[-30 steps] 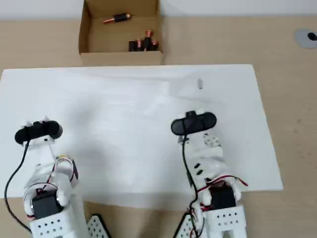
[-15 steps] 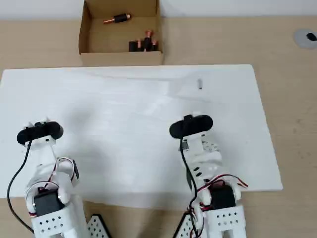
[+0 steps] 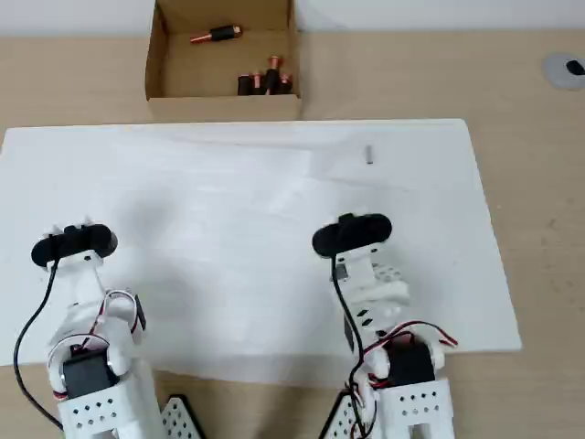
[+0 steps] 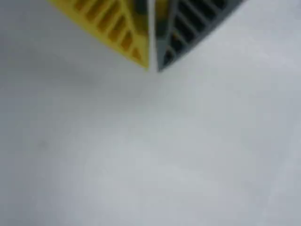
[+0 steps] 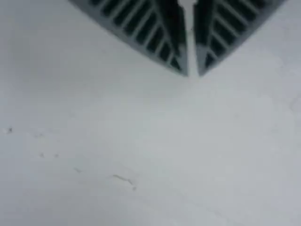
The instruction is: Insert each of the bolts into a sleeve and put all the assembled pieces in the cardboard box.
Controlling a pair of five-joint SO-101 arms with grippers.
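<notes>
Apparently finished: the assembled pieces [image 3: 265,82] lie in the box [image 3: 157,73] at the worktop's [image 3: 530,183] far side, while the left fingers [image 4: 122,37] and right fingers [image 5: 150,37], pressed together and empty, hover over the white sheet [image 3: 228,201], likely parked with nothing left to fetch.

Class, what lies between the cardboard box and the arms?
In the high view, white sheet stretches from cardboard box to arms, bare except one small grey speck.
</notes>
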